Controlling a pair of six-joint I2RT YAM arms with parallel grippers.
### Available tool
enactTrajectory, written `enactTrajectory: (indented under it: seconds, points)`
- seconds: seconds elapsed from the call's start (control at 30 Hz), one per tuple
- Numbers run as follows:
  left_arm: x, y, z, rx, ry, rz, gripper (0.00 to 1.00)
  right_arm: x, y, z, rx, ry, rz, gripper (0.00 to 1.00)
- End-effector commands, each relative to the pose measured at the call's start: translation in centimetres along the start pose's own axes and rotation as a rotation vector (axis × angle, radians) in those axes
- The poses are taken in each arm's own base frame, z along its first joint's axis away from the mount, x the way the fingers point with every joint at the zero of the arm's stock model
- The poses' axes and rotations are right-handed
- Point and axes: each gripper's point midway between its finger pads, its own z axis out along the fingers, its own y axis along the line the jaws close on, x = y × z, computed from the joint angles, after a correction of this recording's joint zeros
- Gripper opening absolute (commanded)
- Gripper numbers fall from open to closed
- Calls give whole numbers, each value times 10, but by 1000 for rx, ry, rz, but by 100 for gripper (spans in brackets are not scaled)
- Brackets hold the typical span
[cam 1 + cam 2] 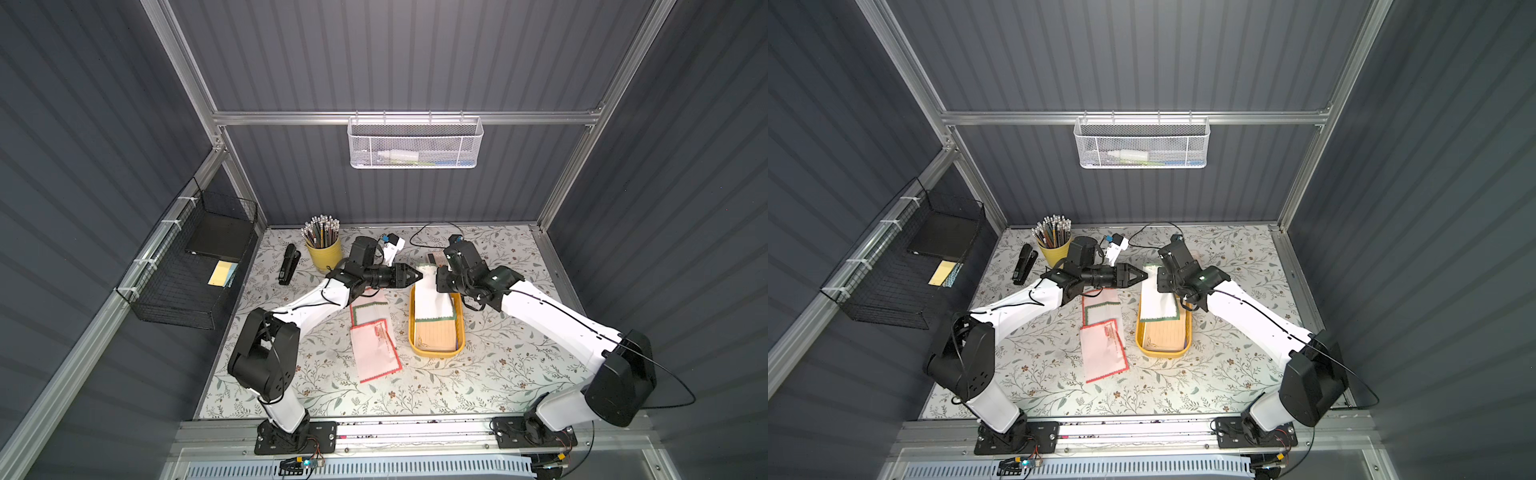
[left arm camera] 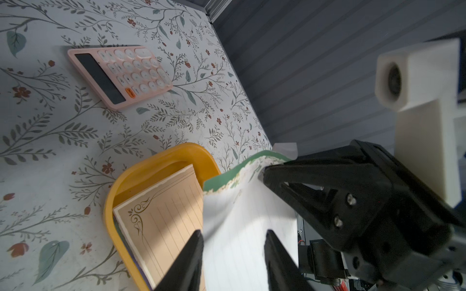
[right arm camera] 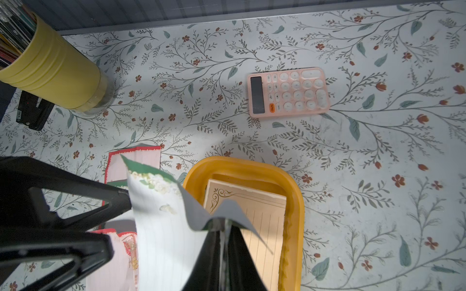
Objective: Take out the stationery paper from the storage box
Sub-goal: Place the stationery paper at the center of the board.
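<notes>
**Item:** green-edged sheet [image 1: 432, 301]. Its far end is raised above the yellow tray [image 1: 412, 328], and its near end hangs down over the tan sheets [image 1: 436, 337] left inside. I cannot tell whether it touches them. The paper is buckled, with one corner curled over.

**Hold:** the right gripper [image 3: 223, 228] has its jaws pressed together, pinching the sheet's top edge. The left gripper [image 2: 234, 233] is spread, with the sheet's side edge between its jaws, not clamped.

**Nearby:** red-edged sheets [image 1: 376, 351] lie on the table [image 1: 498, 365] just beside the tray.

**Hazards, as I judge them:**
- If the left gripper closes while the right one pulls, the thin paper could crease or tear.
- A shallow pinch on the curled edge could slip, dropping the sheet back into the tray.
- The hanging end could drag a tan sheet along or nudge the light tray.
</notes>
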Motion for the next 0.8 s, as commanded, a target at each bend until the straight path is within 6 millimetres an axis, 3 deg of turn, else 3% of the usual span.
enactTrajectory:
  seconds: [0.0, 0.2, 0.43, 0.5, 0.63, 0.77]
  points:
    - [4, 7, 4, -13, 15, 4, 43, -4, 1, -6, -6, -11, -5, 13]
    - [12, 17, 10, -18, 26, -20, 43, -4, -1, -7, 3, -12, -7, 13]
    - [11, 7, 11, 51, 6, -34, 35, 1, 1, -4, -12, 4, -2, 13]
    - [11, 3, 13, 63, 3, -34, 31, 3, 3, -2, -18, 13, 0, 13]
    - [11, -1, 14, 79, 4, -33, 10, 4, 4, 0, -22, 22, 1, 13]
    - [12, -3, 15, 80, 7, -31, 1, 6, 5, 1, -23, 30, -2, 13]
